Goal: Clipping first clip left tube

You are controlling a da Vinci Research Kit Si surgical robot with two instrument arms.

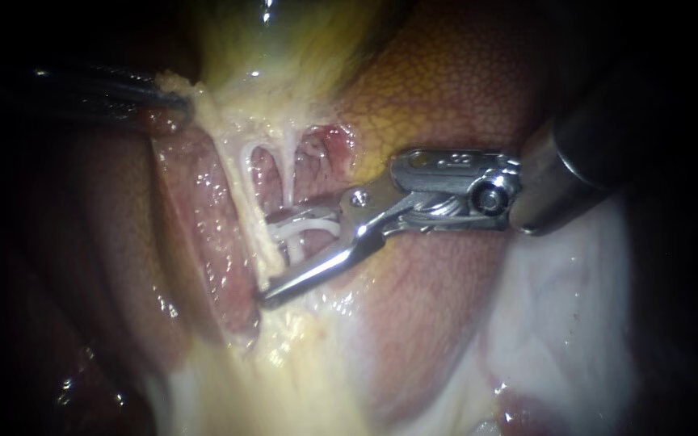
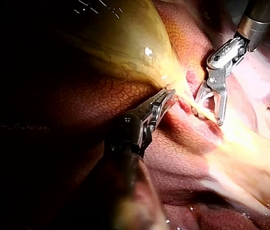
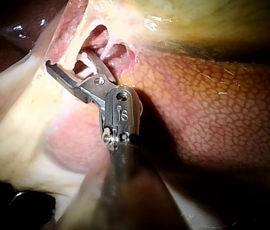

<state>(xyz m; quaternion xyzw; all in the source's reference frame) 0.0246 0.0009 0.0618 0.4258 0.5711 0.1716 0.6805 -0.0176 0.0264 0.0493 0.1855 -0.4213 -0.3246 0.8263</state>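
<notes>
Two claws: my left instrument [image 1: 173, 98], at ten o'clock, grips pale tissue [image 1: 203, 109]; my right instrument [image 1: 270, 257] gapes around a clip [image 1: 291, 173].

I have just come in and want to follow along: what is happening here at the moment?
My left instrument has its jaws shut on a fringe of pale tissue at the edge of the gallbladder. My right instrument lies over the liver, its jaws open with a white clip between them. They have not closed on it yet.
</notes>
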